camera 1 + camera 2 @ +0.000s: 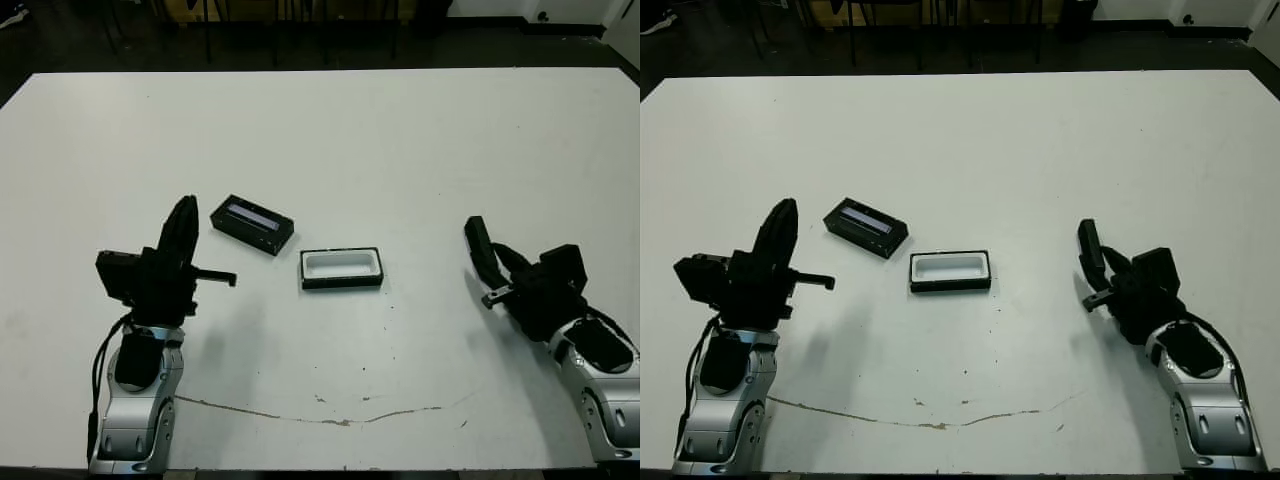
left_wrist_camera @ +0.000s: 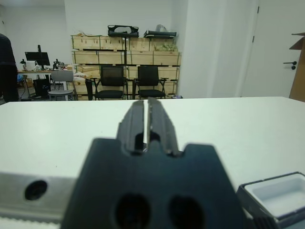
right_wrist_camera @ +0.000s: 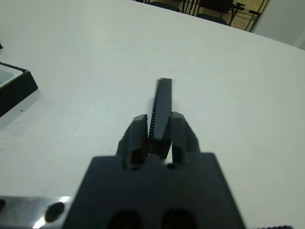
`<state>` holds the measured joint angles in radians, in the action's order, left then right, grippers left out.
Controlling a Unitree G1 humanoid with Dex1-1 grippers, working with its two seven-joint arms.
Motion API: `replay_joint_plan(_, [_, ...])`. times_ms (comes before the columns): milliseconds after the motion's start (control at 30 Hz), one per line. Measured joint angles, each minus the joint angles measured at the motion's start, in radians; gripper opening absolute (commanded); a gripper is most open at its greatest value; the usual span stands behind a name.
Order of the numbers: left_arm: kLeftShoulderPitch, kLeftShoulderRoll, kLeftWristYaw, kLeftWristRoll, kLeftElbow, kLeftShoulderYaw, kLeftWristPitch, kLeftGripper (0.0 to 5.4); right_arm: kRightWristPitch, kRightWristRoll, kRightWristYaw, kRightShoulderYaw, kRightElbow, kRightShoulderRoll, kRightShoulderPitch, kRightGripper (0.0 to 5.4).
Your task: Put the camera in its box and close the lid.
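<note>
White counter [image 1: 400, 140], matte, with a thin brownish scratch line and a few small specks near its near edge. Dark floor beyond the far edge. Left wrist view shows a room behind: wooden crates [image 2: 126, 51] stacked along a white wall, two black chairs [image 2: 128, 82], a desk with a monitor [image 2: 36, 58], a door at far right.

Box [image 1: 342, 268]: shallow black tray, white lining, open, sits mid-counter. Lid [image 1: 252, 224]: black cover with a pale bluish strip on top, just beside the box on its far-left side, angled, not touching. Camera not made out anywhere.

Left pincer [image 1: 183, 228] raised off the counter, fingers pressed together, empty. Right pincer [image 1: 480, 250] closing on a small black block, well apart from the box.
</note>
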<state>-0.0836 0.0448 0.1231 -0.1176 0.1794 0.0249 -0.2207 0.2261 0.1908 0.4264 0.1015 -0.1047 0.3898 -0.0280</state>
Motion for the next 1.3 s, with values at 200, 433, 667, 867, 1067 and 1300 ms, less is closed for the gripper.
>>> replay_joint_plan(200, [0.0,0.0,0.0,0.007,0.0,0.001,-0.001,0.0,0.053,0.016,0.019,0.001,-0.024,0.011,0.004,0.0])
replay_joint_plan(433, [0.0,0.0,0.001,0.0,0.003,0.002,0.003,0.0,0.08,0.029,0.019,0.008,-0.033,0.015,0.005,0.0])
replay_joint_plan(667, [0.0,-0.002,0.0,-0.002,0.005,0.002,0.008,0.0,0.006,0.021,-0.023,0.01,-0.022,-0.026,-0.014,0.0])
replay_joint_plan(867, [0.0,-0.002,-0.002,0.0,0.008,0.002,0.01,0.0,-0.152,0.014,-0.026,0.017,-0.038,-0.05,-0.022,0.0])
replay_joint_plan(1067, [0.0,-0.003,-0.011,0.003,0.019,0.0,0.023,0.0,-0.232,-0.048,-0.037,0.011,-0.168,-0.042,-0.012,0.0])
replay_joint_plan(1300, [-0.001,-0.004,-0.016,0.008,0.026,-0.002,0.026,0.0,-0.471,-0.233,-0.035,-0.031,-0.21,0.018,0.035,0.0])
